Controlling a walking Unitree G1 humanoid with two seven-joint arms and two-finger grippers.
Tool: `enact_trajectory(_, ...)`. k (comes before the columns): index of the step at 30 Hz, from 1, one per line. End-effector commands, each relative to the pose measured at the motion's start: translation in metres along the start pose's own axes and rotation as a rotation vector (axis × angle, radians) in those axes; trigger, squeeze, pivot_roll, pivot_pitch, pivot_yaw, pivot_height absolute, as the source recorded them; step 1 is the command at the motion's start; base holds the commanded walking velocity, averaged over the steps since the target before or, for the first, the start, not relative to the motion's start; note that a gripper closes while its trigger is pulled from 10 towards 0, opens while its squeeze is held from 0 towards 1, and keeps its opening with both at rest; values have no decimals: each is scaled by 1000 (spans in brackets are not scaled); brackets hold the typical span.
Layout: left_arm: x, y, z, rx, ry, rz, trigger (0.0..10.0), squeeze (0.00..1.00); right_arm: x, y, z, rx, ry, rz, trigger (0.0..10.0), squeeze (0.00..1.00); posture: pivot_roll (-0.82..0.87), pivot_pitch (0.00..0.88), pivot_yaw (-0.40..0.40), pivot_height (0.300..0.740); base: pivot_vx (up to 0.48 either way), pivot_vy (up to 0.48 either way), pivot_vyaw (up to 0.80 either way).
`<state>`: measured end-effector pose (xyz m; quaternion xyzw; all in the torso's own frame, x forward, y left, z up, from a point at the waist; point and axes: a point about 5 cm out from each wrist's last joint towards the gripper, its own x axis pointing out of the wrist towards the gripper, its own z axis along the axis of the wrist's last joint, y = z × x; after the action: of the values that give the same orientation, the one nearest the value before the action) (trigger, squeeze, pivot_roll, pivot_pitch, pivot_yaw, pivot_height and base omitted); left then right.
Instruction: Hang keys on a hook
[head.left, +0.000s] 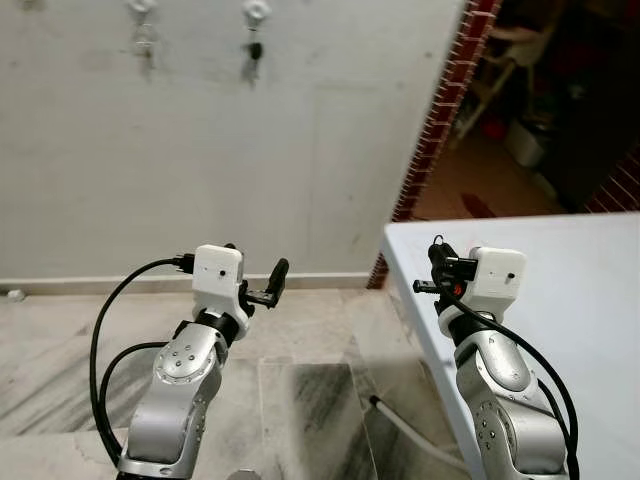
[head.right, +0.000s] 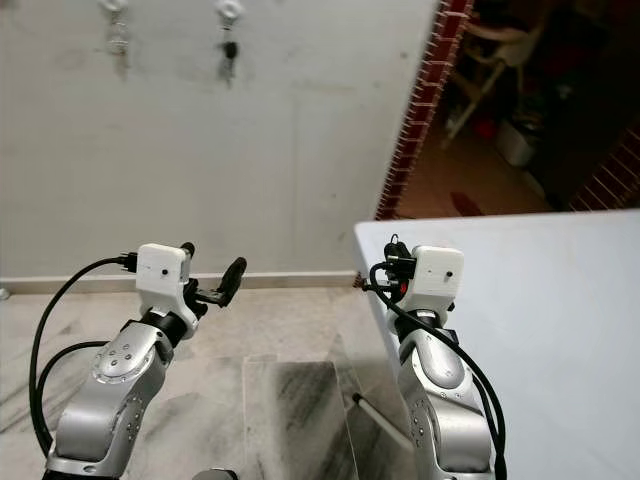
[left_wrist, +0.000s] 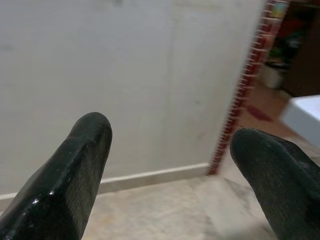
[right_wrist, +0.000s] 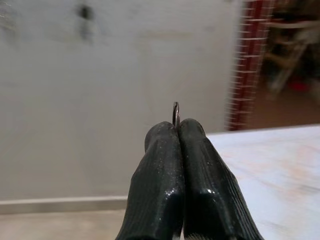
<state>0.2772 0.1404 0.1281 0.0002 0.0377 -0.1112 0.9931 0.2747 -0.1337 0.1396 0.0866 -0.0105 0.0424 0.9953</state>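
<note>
The wall (head.left: 200, 150) is matt, pale plaster with faint scuffs, and the far right corner (head.left: 440, 120) is rough red brick with pale mortar. The floor (head.left: 300, 330) is smooth, veined marble tile with a slight sheen. The table (head.left: 570, 300) on the right has a smooth, matt white top. Both arms are brushed silver metal with white plastic wrist housings. The right gripper (right_wrist: 177, 131) has glossy, finely speckled black fingers pinching a thin metal ring (right_wrist: 176, 114).

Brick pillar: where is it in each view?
Left eye: pillar upper right, at the wall's end, behind the table.
Right eye: pillar upper right, same spot.
Left wrist: pillar between wall and table corner.
Right wrist: pillar at the wall's end, behind the table.
Shared landmark: the table.
</note>
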Motion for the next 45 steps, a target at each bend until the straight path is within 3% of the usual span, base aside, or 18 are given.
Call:
enact_trajectory(1, 2, -8, 1, -12, 1, -24, 10000, 0, -1, -8, 5, -13, -12, -28, 10000, 0, 142, 12, -93, 740, 0, 0, 650)
enact_trajectory(10, 1, -8, 1, -13, 6, -20, 10000, 0, 0, -8, 4, 7, -4, -31, 10000, 0, 146, 17, -98, 740, 0, 268, 0)
enact_trajectory(45, 1, -6, 1, -37, 29, -37, 10000, 0, 1, -8, 6, 9, -4, -21, 10000, 0, 155, 19, -102, 740, 0, 480, 0)
